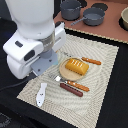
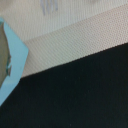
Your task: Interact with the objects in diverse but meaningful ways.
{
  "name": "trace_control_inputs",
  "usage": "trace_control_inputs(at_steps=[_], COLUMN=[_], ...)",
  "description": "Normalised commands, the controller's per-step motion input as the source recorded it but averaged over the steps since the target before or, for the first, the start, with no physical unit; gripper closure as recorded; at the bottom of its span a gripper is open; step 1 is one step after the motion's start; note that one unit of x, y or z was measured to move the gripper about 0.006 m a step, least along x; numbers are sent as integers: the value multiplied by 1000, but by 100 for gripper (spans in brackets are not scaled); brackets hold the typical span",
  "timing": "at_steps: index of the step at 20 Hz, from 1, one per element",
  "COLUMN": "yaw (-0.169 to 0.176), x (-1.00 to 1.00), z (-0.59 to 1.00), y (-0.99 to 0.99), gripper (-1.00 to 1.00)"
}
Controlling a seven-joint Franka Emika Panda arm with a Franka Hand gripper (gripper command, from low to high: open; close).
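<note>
Hovering low over the woven placemat (image 1: 95, 55), at its edge on the exterior view's left, with the bulky white arm blocking the gripper from that camera. Cannot tell whether the jaws are apart or together; neither view shows the fingertips. Wrist view showing only the mat's border against the dark tabletop (image 2: 85, 95), plus a pale blue shaker (image 2: 12, 60) close to the lens, possibly held or just beside the hand, though contact unclear.

Sitting on a round wooden plate (image 1: 64, 70) near the mat's middle: the ridged yellow-orange bread block (image 1: 75, 66), laid out as a meal setting. Lying just in front of that plate, the dark brown sausage (image 1: 92, 61). Resting in front of and behind the plate, an orange-handled fork (image 1: 75, 85) and knife (image 1: 71, 90), arranged like cutlery. Lying near the mat's front corner, well apart from the plate, the small white bottle-like figure (image 1: 41, 94), tipped flat. Standing off the mat behind it, two grey pots (image 1: 82, 12), likely parked out of the way.
</note>
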Motion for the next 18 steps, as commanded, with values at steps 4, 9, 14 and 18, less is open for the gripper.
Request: trace_control_inputs(at_steps=[4,9,14,18], yaw=[58,82,173,200], x=[-393,-253,-11,-132], z=[110,99,17,-39], y=[712,671,431,0], gripper=[-100,-100,-100,-100])
